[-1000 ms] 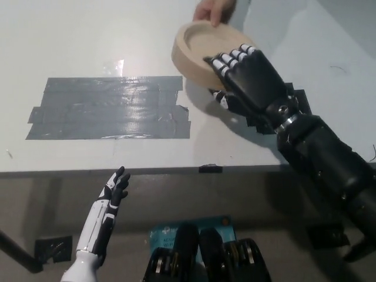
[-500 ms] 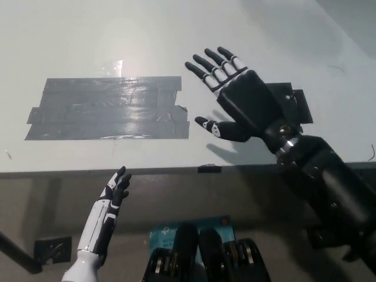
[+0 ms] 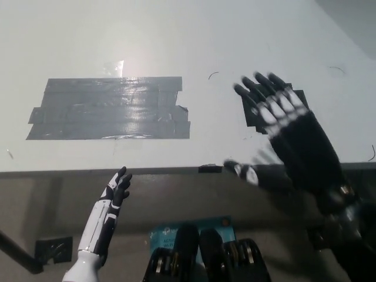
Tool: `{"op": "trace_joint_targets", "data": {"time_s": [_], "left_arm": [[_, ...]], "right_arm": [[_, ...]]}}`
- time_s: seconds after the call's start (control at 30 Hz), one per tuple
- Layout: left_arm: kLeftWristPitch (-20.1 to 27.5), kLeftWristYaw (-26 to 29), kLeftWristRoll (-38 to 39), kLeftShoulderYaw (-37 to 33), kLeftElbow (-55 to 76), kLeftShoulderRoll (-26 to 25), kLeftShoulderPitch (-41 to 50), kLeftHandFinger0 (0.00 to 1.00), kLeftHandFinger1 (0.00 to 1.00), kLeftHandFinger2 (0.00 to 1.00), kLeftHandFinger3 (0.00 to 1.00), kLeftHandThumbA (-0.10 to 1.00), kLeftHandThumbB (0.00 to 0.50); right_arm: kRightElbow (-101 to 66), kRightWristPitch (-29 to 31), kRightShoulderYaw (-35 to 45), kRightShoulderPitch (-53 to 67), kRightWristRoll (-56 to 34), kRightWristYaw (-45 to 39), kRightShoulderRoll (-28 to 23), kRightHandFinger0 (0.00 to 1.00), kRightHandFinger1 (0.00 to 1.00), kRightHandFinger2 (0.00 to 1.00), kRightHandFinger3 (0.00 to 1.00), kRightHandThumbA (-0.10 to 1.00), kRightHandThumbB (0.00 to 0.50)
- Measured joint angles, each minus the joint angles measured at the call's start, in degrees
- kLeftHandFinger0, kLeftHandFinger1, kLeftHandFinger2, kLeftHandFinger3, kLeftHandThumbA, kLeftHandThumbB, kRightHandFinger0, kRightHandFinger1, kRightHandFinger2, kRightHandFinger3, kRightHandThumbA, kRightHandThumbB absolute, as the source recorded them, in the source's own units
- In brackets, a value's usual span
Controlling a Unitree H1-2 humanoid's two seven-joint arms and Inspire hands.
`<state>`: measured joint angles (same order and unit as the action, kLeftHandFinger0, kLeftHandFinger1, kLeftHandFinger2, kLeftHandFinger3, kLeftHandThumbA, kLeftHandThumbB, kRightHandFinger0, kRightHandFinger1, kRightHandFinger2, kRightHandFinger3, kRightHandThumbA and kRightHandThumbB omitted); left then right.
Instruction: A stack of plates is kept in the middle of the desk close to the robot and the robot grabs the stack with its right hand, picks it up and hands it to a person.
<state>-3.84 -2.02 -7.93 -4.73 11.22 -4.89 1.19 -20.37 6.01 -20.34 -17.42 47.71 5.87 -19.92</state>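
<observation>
plates are not in view now; a second ago the right hand [image 3: 294, 141] held them up near a person's hand. that black hand is empty, fingers spread wide, over the near edge of the white surface [image 3: 176, 35], pulled back closer to the robot. left hand [image 3: 114, 191] rests low, fingers loosely apart.

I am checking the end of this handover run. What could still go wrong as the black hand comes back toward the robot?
The right hand, open and empty, hangs over the desk's near edge; pulling back high, its spread fingers should clear that edge. It is motion-blurred, so a fast retreat would make any knock harder. The left hand rests open below the edge, apart from the right arm's path, so a clash looks unlikely.
</observation>
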Motion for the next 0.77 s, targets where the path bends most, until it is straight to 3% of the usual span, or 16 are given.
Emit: {"op": "trace_joint_targets", "data": {"time_s": [0.03, 0.23, 0.5, 0.77], "left_arm": [[0.0, 0.0, 0.0, 0.0, 0.0, 0.0, 0.0, 1.00, 1.00, 1.00, 1.00, 1.00, 0.000], [0.0, 0.0, 0.0, 0.0, 0.0, 0.0, 0.7, 1.00, 1.00, 1.00, 1.00, 1.00, 0.000], [0.1, 0.0, 0.0, 0.0, 0.0, 0.0, 0.8, 1.00, 1.00, 1.00, 1.00, 1.00, 0.000], [0.2, 0.0, 0.0, 0.1, 0.0, 0.0, 0.5, 1.00, 1.00, 1.00, 1.00, 1.00, 0.000]], "right_arm": [[-1.3, -0.1, 0.4, 1.4, -0.6, -0.1, 0.0, 1.00, 1.00, 1.00, 1.00, 0.91, 0.304], [-6.3, -0.2, 3.4, 13.6, -7.8, -0.1, 2.2, 1.00, 1.00, 1.00, 1.00, 0.94, 0.216], [4.0, -0.2, 5.6, 18.0, -16.5, -0.7, 7.8, 1.00, 1.00, 1.00, 1.00, 0.92, 0.220], [12.0, -0.5, 7.5, 16.8, -23.9, -3.5, 9.9, 1.00, 1.00, 1.00, 1.00, 0.88, 0.215]]}}
